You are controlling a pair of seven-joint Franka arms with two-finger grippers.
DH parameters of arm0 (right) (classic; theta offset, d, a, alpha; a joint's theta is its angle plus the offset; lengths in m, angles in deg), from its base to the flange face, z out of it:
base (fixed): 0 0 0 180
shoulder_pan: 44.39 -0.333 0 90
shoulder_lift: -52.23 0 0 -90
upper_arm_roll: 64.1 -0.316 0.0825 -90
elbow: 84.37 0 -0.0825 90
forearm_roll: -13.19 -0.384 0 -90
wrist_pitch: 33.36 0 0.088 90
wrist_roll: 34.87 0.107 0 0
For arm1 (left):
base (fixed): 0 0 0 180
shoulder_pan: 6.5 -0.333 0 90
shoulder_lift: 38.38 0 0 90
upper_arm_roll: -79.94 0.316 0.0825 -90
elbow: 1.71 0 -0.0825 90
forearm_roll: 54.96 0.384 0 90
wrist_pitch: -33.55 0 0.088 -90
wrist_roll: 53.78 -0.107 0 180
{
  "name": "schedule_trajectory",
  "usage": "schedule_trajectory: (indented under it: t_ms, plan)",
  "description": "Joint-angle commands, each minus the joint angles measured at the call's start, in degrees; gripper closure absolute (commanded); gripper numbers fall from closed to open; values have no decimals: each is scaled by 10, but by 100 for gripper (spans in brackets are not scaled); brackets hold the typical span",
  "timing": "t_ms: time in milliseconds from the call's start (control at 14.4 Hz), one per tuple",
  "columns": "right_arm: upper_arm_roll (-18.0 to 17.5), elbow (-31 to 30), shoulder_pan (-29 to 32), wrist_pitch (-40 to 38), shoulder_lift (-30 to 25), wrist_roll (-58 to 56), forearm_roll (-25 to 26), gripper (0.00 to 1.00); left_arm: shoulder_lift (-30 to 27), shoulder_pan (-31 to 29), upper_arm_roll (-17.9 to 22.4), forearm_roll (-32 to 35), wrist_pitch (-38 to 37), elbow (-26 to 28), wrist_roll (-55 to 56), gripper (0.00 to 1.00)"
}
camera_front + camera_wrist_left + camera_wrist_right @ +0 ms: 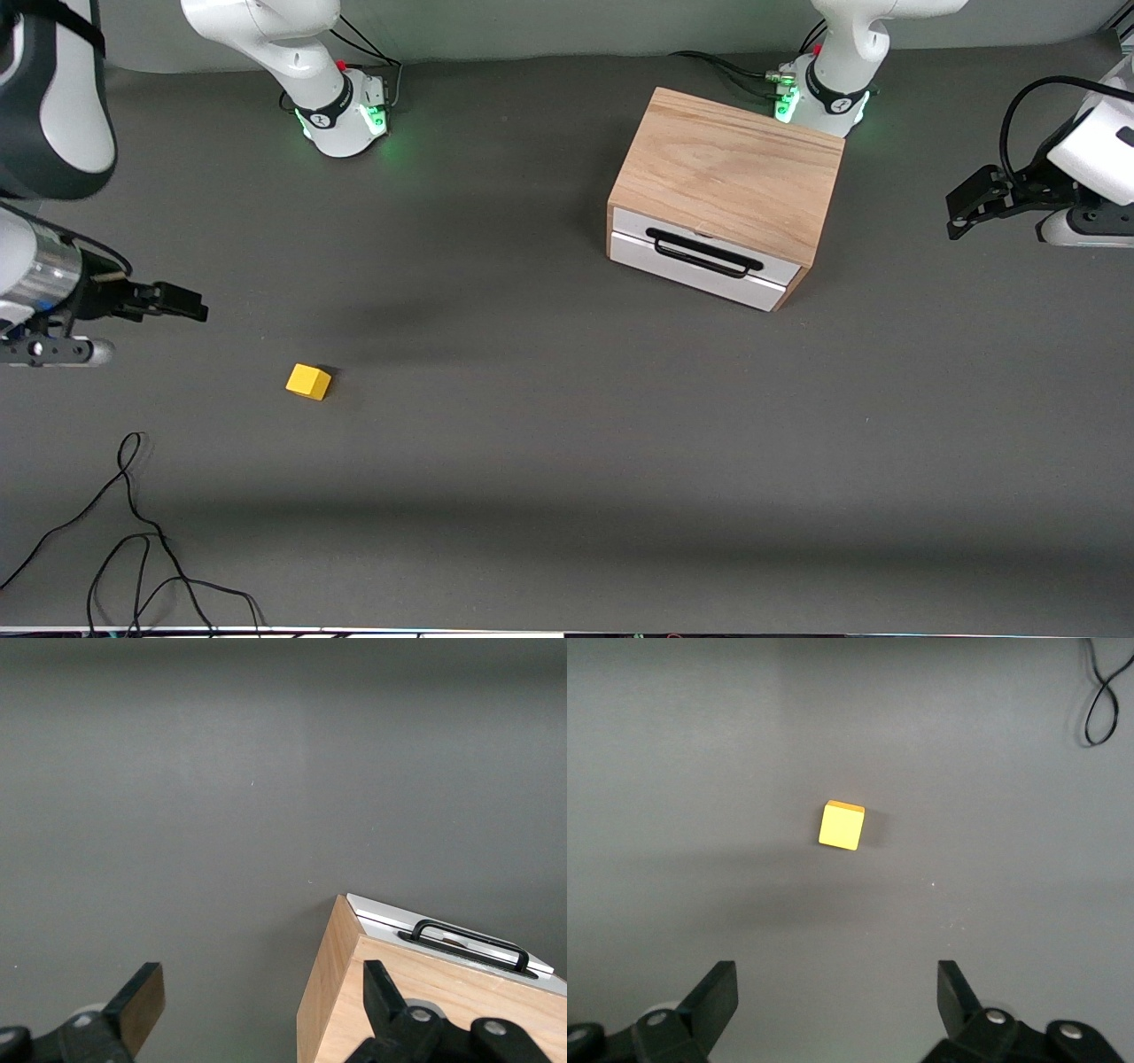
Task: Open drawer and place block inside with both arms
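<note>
The light oak box [728, 173] stands near the left arm's base. Its white drawer [709, 250] with the black wire handle [704, 252] is shut and faces the front camera. The small yellow block [308, 382] lies on the grey table toward the right arm's end. My left gripper [959, 215] hangs open and empty in the air, apart from the box, toward the left arm's end; its wrist view shows the box [390, 979] and handle [474, 943] past the gripper [263, 997]. My right gripper [188, 308] is open and empty high above the table, as its wrist view [837, 992] shows.
A loose black cable [133, 532] lies on the table near the front camera at the right arm's end; it also shows in the right wrist view [1103, 695]. Both arm bases [341, 115] [824, 93] stand along the table's back edge.
</note>
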Motion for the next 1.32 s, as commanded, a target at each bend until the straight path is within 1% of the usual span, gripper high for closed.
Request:
schedule_trajectory:
  t_ms: [0, 209, 348, 557, 1184, 1254]
  plan:
    - [1, -21, -6, 30, 5, 53, -8, 0, 5, 2, 6, -4, -14, -14, -13, 0]
    - [1, -27, -6, 54, 29, 64, -9, 0, 4, 2, 5, -4, -16, -12, -13, 0]
    - [2, -33, -5, 68, 35, 67, -9, 0, 4, 2, 5, -4, -21, -12, -13, 0]
    - [2, -59, -5, 92, 33, 73, -9, 0, 4, 3, 4, -4, -21, -12, -13, 0]
    - [3, -54, -3, 90, 17, 86, 4, 0, 5, 8, 2, 1, -21, -12, -6, 0]
    - [4, -53, -3, 92, 17, 87, 14, 0, 5, 8, 2, 2, -21, -12, -6, 0]
